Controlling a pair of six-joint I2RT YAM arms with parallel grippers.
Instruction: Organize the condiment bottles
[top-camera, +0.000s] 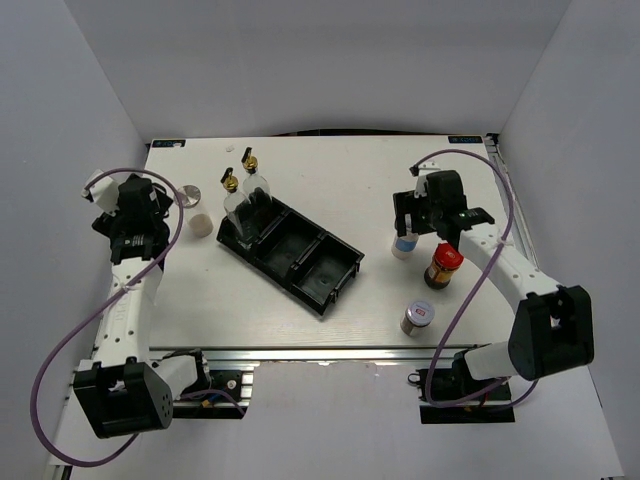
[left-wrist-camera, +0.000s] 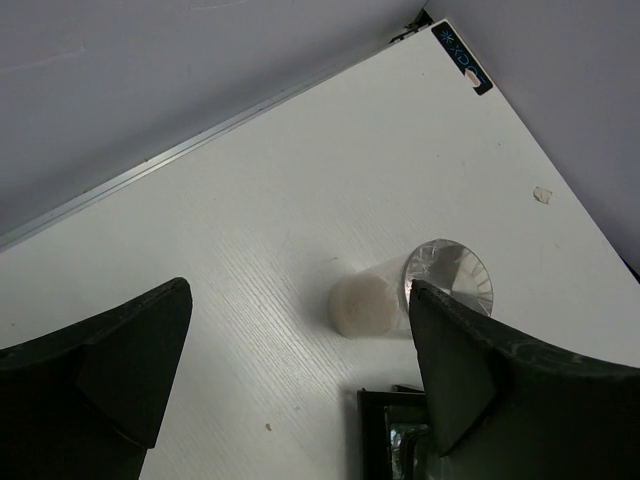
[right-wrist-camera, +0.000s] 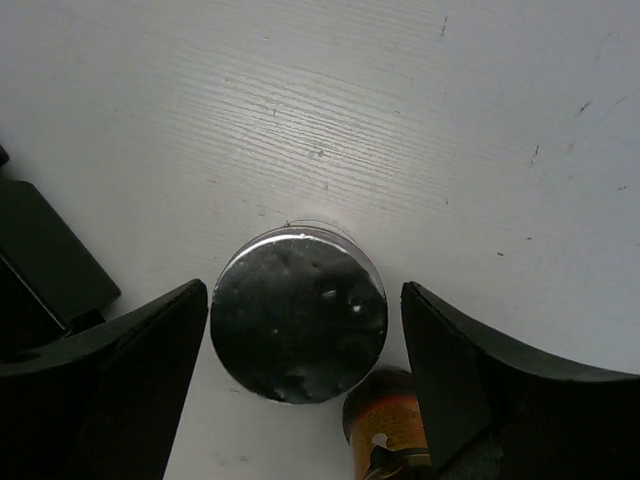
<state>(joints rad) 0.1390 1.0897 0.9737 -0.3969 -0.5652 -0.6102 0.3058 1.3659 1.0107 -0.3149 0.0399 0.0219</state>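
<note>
Directly below the open, empty right gripper (right-wrist-camera: 303, 295) stands the upright silver-lidded shaker jar (right-wrist-camera: 298, 318), fingers at three and nine o'clock.

Black tray (top-camera: 322, 272), white table (top-camera: 340, 180), gold-capped clear bottles (top-camera: 234, 200), red-lidded jar (top-camera: 444, 266), silver-lidded jar (top-camera: 417, 318).

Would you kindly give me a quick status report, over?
Left gripper open, holding nothing. Right gripper open, straddling silver-lidded jar. Red-lidded jar crowding close beside it.

Shaker jar (right-wrist-camera: 298, 315) stands between right fingers (right-wrist-camera: 110, 390), right of tray (top-camera: 322, 290).
</note>
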